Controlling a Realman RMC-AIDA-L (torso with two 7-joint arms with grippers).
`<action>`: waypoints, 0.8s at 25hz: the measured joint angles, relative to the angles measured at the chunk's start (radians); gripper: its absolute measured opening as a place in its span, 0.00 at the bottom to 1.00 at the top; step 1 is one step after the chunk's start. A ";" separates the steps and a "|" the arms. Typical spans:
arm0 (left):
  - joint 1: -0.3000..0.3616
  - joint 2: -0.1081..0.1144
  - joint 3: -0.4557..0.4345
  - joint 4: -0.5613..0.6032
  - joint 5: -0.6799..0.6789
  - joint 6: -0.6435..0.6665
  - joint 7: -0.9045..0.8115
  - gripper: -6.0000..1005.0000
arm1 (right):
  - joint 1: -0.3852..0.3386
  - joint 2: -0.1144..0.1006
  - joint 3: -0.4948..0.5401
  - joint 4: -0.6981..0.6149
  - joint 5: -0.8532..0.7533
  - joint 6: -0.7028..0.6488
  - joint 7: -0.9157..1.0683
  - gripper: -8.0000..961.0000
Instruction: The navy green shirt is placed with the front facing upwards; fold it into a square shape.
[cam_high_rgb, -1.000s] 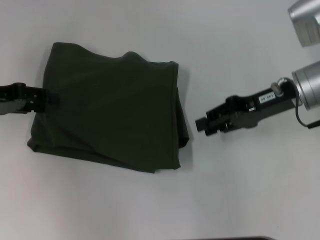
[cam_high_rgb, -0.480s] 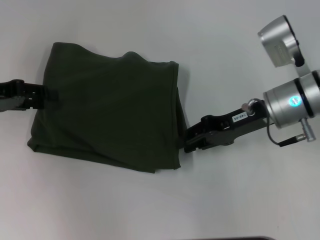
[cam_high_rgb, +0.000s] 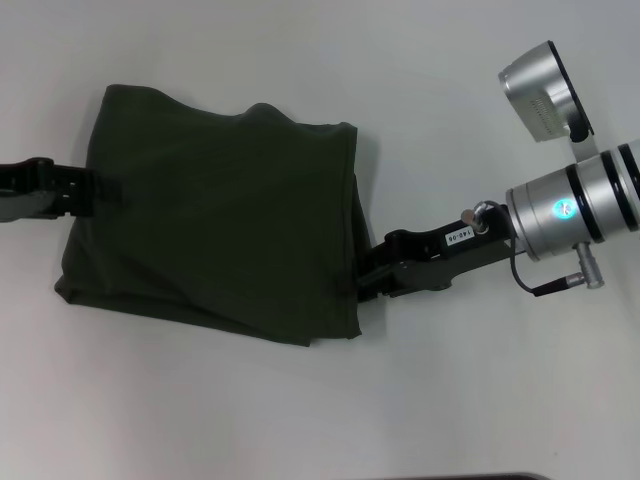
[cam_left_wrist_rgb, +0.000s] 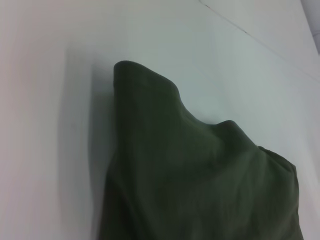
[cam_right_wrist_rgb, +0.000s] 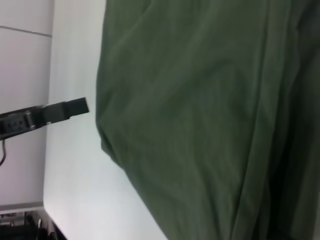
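Head camera looks down on part of my table (cam_high_rgb: 480, 400). Both wrist cameras sit low and close, facing the shirt (cam_high_rgb: 215, 225) from opposite sides; all three views share it.

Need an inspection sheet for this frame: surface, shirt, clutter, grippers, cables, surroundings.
Surface: white table, bare around the cloth.
Job's things: shirt lies folded into a rough rectangle, plain green side up, no lettering showing; edges uneven, a bump on the far edge.
Clutter: nothing seen.
Grippers: left gripper at the shirt's left edge; right gripper at the shirt's right edge near the front corner.
Cables: one short black cable looping under the right wrist.
Surroundings: a dark strip along the table's near edge.
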 joint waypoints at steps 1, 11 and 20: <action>-0.001 0.000 0.000 0.000 0.000 0.000 0.000 0.60 | 0.001 0.001 0.002 0.007 0.002 0.007 -0.001 0.41; -0.002 0.000 0.000 0.000 0.000 -0.005 0.002 0.60 | 0.013 0.003 0.002 0.044 0.048 0.029 -0.015 0.21; -0.002 0.000 0.000 0.000 0.000 -0.004 0.003 0.60 | -0.001 -0.006 0.004 0.037 0.045 -0.004 -0.012 0.09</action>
